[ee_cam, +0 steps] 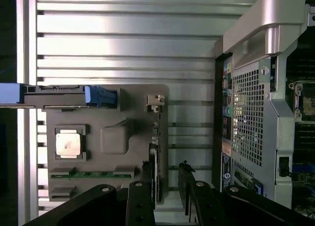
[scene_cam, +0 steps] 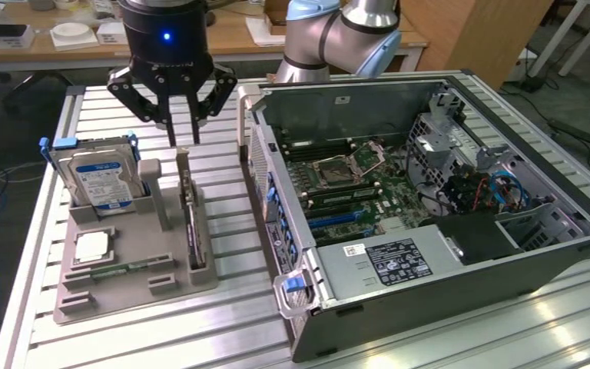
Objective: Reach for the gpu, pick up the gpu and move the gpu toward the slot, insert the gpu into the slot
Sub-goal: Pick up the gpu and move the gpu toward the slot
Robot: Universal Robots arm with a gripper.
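Exterior view, left to right. Slatted metal table (scene_cam: pixel 233 307) with a grey tray (scene_cam: pixel 120 296) on it.

Hard drive (scene_cam: pixel 95 181) stands upright at the tray's far left corner, blue label facing the camera. CPU (scene_cam: pixel 92 246) lies flat in front of it. Memory stick (scene_cam: pixel 120 270) lies flat just nearer, along the tray's front part.

GPU (scene_cam: pixel 193 227) stands on its long edge in a narrow slot along the tray's right side. Its silver bracket end is at the far end. It has not been lifted.

Gripper (scene_cam: pixel 183 141) hangs straight above the GPU's far bracket end. The pincer is released: fingers apart, nothing between them, tips just above the card and not touching it.

Arm (scene_cam: pixel 336 34) sits behind, in front of a wooden desk (scene_cam: pixel 70 50).

Right of the tray, well apart from the GPU, is an open PC case (scene_cam: pixel 429 307) lying on its side. The motherboard (scene_cam: pixel 352 184) is exposed inside.

Wrist view: the gripper (ee_cam: pixel 166 167) looks down on the tray (ee_cam: pixel 133 157). The GPU (ee_cam: pixel 154 147) shows as a thin edge-on strip. It lines up with the gap between the two fingers (ee_cam: pixel 147 186), closer to one of them. The hard drive (ee_cam: pixel 64 95), CPU (ee_cam: pixel 68 143) and stick (ee_cam: pixel 93 175) are on the tray on one side of the card. The case (ee_cam: pixel 251 117) is on the other.
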